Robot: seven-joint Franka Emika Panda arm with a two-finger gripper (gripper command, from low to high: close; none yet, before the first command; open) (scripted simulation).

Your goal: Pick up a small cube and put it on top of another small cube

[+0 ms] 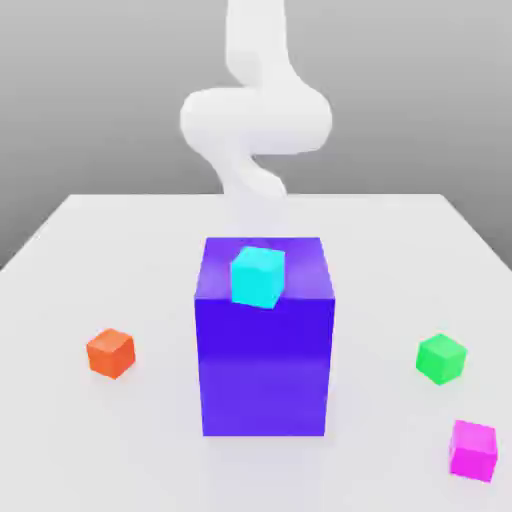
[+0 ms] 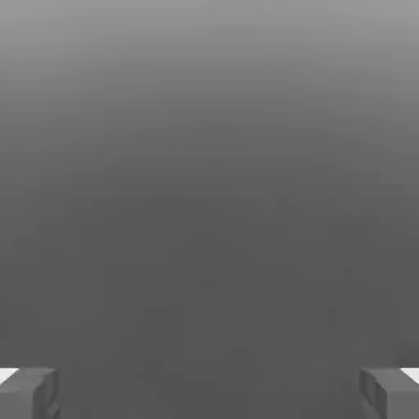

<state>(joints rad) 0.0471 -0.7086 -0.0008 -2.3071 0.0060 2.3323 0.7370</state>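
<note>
Flat white counter, carrying all items listed, under a plain grey backdrop. White, smooth-bodied robot arm, curving above the far edge of the counter at 12 o'clock from the centre block in the exterior view. Large blue-violet glossy rectangular block, upright at the counter's centre, tallest item present. Small cyan cube, resting on the top face of the blue-violet block at its near edge, slightly turned relative to the block's sides. Small orange cube, on the counter at 9 o'clock from the block, well apart from it. Small green cube, on the counter at 3 o'clock from the block, well apart from it. Small magenta cube, on the counter at about 4 o'clock from the block, near the green cube but not touching it. Tool, hand view: two grey fingertips with white upper faces, spread wide at opposite sides, nothing between them, facing bare grey background.
</note>
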